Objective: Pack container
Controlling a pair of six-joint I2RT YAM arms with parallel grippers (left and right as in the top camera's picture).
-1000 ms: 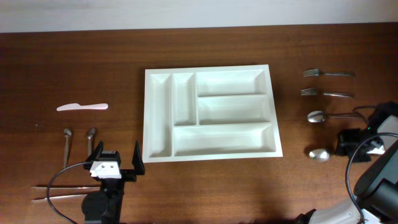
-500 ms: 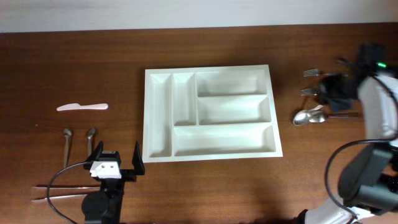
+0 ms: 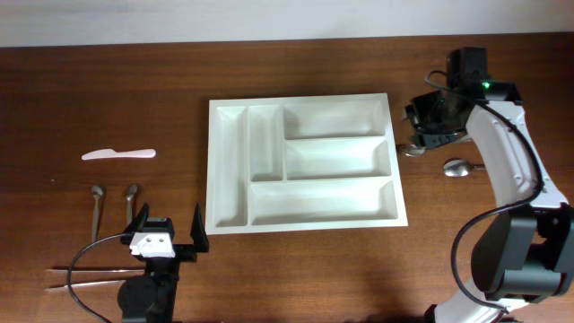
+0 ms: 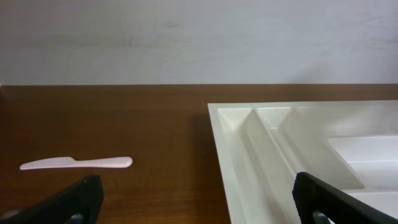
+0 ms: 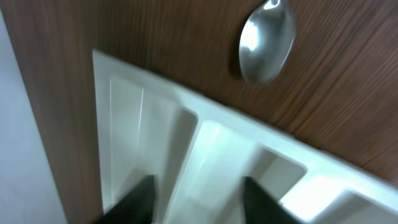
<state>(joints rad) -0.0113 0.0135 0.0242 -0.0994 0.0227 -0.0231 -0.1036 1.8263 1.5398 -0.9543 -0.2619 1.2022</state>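
Observation:
The white five-compartment container (image 3: 305, 98) lies empty at the table's middle; it also shows in the left wrist view (image 4: 216, 118) and the right wrist view (image 5: 155, 81). My right gripper (image 3: 426, 126) hovers at the container's right edge. In the right wrist view (image 5: 198, 183) its fingers stand apart over the container with nothing between them. A metal spoon (image 3: 413, 149) lies just outside that edge, its bowl clear in the right wrist view (image 5: 267, 40). My left gripper (image 3: 169, 224) is open and empty front left, also in its wrist view (image 4: 198, 186).
A second spoon (image 3: 458, 166) lies right of the first. At the left are a pale plastic knife (image 3: 118, 154), also in the left wrist view (image 4: 74, 163), two small spoons (image 3: 97, 193) and thin sticks (image 3: 85, 274). The right arm covers the far right table.
My right arm swung from the front right to the container's right edge. The spoon from the front right now lies by that edge. The left arm has not moved.

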